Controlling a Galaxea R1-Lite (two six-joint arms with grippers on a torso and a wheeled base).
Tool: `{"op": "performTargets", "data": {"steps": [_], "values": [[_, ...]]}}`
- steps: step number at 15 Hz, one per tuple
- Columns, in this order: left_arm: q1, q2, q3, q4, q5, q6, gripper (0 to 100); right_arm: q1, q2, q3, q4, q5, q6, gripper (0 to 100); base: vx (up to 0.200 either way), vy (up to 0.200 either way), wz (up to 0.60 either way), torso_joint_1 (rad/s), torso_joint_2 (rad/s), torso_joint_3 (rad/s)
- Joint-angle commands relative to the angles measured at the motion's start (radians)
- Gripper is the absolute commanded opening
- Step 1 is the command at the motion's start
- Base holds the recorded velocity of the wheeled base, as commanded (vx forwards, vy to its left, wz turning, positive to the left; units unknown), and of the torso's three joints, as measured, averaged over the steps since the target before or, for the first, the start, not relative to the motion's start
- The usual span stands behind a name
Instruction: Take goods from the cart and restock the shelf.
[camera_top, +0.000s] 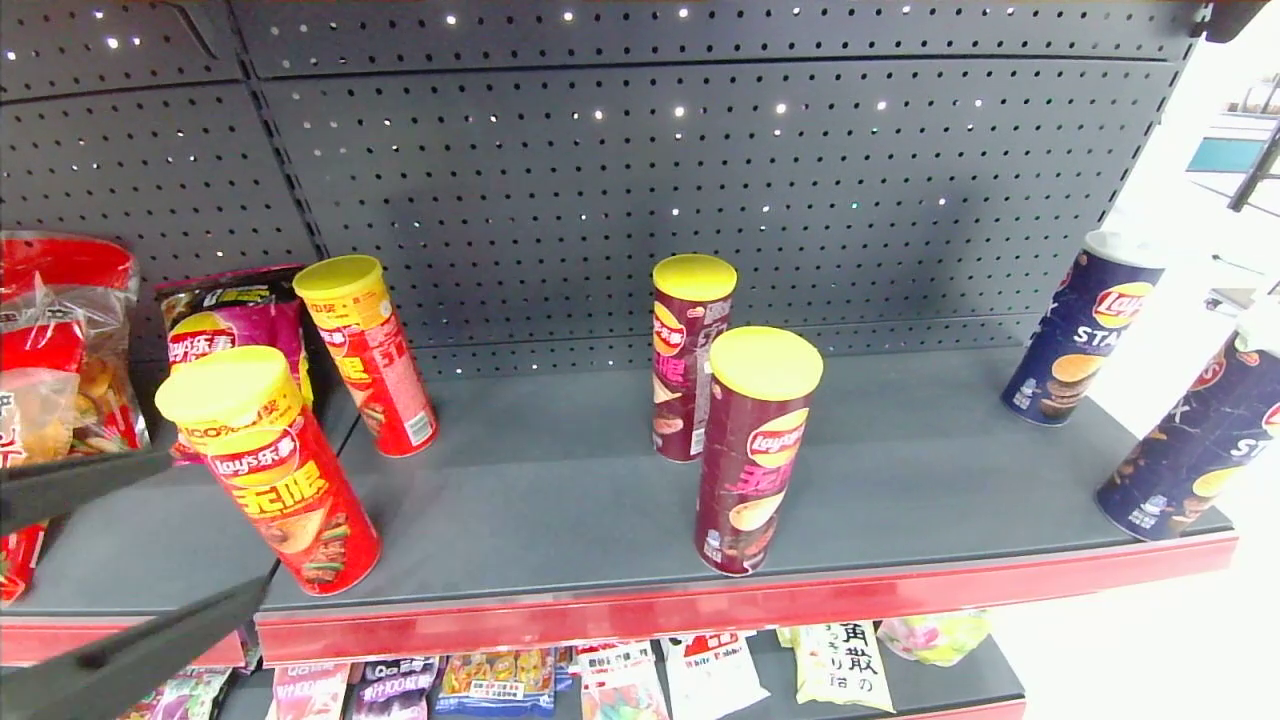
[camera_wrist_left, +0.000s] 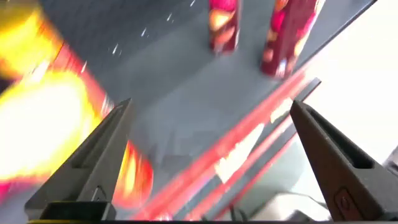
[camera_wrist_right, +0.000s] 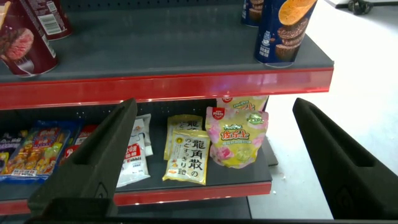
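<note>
A red chip can with a yellow lid (camera_top: 270, 470) stands at the front left of the grey shelf (camera_top: 560, 500), with a second red can (camera_top: 367, 355) behind it. My left gripper (camera_top: 215, 525) is open right by the front red can, both fingers to the left of it in the head view. In the left wrist view the gripper (camera_wrist_left: 211, 106) is open and the can (camera_wrist_left: 37, 118) is a blur beside one finger. Two maroon cans (camera_top: 755, 450) stand mid-shelf. My right gripper (camera_wrist_right: 214, 106) is open and holds nothing, in front of the lower shelf.
Two dark blue cans (camera_top: 1085, 330) stand at the shelf's right end. Snack bags (camera_top: 60, 340) fill the far left. The lower shelf holds several snack bags (camera_wrist_right: 186, 149). Bare shelf lies between the red and maroon cans, and between the maroon and blue ones.
</note>
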Motion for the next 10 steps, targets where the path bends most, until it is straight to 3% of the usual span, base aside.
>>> {"op": "performTargets", "data": {"steps": [1, 2, 3, 5, 10], "values": [[0.11, -0.302, 0.015, 0.183, 0.016, -0.073, 100, 0.0, 0.0, 0.0, 0.0, 0.0, 0.0, 100, 0.0, 0.0, 0.0, 0.0, 0.0, 0.0], [0.156, -0.322, 0.038, 0.178, 0.022, -0.125, 100, 0.0, 0.0, 0.0, 0.0, 0.0, 0.0, 100, 0.0, 0.0, 0.0, 0.0, 0.0, 0.0], [0.222, -0.342, 0.081, 0.166, 0.021, -0.142, 100, 0.0, 0.0, 0.0, 0.0, 0.0, 0.0, 100, 0.0, 0.0, 0.0, 0.0, 0.0, 0.0], [0.265, -0.4, 0.189, 0.118, 0.018, -0.141, 100, 0.0, 0.0, 0.0, 0.0, 0.0, 0.0, 100, 0.0, 0.0, 0.0, 0.0, 0.0, 0.0], [0.256, -0.575, 0.408, 0.04, 0.025, -0.132, 100, 0.0, 0.0, -0.002, 0.0, 0.0, 0.0, 100, 0.0, 0.0, 0.0, 0.0, 0.0, 0.0]]}}
